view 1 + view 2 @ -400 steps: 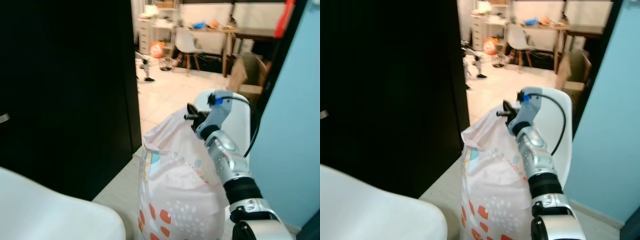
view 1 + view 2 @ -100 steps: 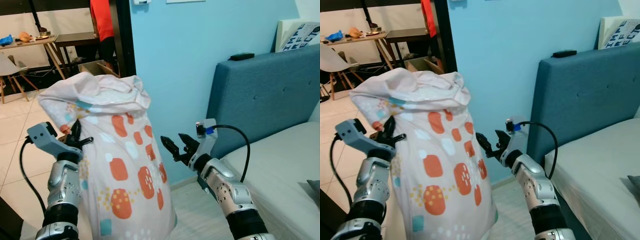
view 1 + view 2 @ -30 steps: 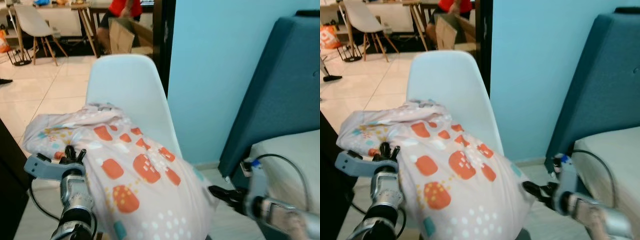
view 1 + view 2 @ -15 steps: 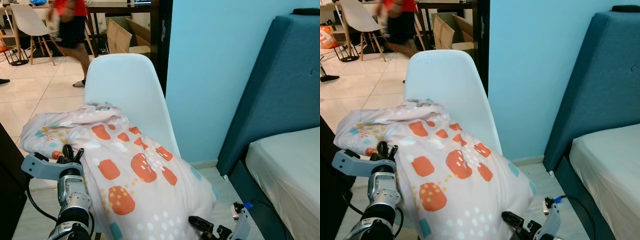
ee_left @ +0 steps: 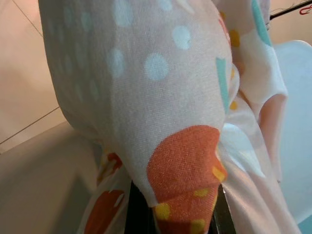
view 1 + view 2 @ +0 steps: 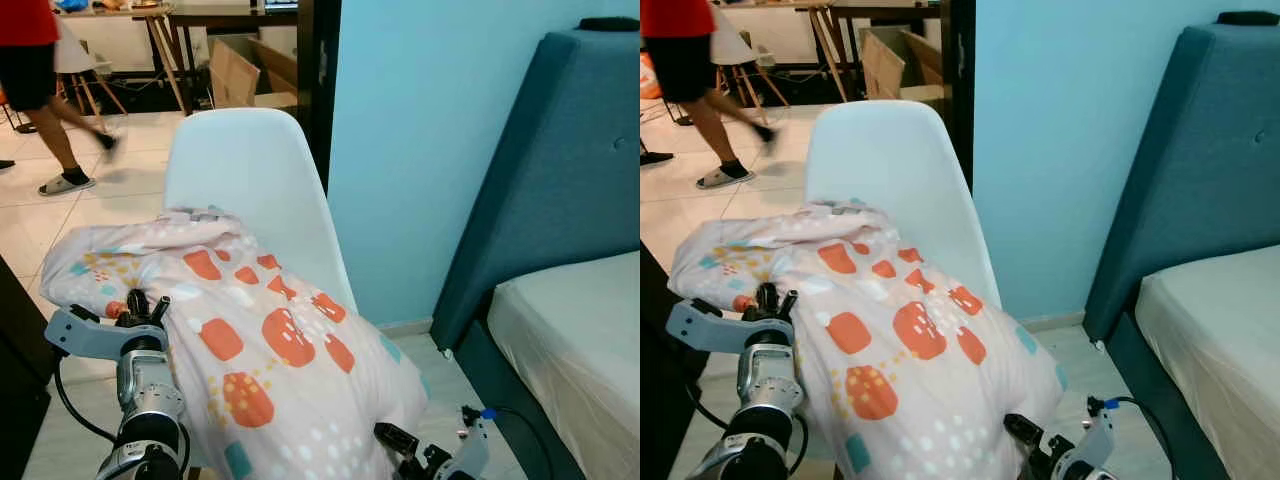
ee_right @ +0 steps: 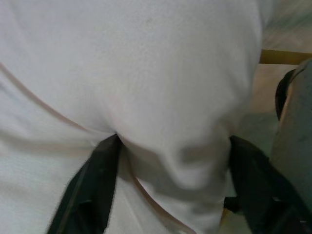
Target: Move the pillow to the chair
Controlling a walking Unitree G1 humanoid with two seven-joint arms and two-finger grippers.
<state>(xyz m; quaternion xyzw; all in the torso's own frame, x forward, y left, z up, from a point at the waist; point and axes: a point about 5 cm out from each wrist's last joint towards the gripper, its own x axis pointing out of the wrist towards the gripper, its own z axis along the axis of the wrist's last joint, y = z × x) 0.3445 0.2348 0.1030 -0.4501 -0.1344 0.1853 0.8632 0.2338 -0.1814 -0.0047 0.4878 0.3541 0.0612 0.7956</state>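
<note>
One pillow (image 6: 270, 350): lies on the chair (image 6: 250, 180) seat, leaning against the backrest, overhanging the front edge.
Left gripper (image 6: 140, 308): at the pillow's left corner, fingers pinching a fold of the fabric.
Right gripper (image 6: 1025, 432): low at the pillow's front right edge, fingers spread, fabric bulging between them.
Bed (image 6: 570, 320): right of the chair.
Person (image 6: 40, 60): walking in the far room.

Home, bedroom by open doorway. Bed (image 6: 575, 340) with tall blue padded headboard (image 6: 545, 170) against light blue wall (image 6: 420, 120). White chair (image 6: 245, 190) near door. Past doorway: tiled floor (image 6: 120, 185), wooden table (image 6: 150, 30), cardboard box (image 6: 250, 75), person walking (image 6: 40, 90).
</note>
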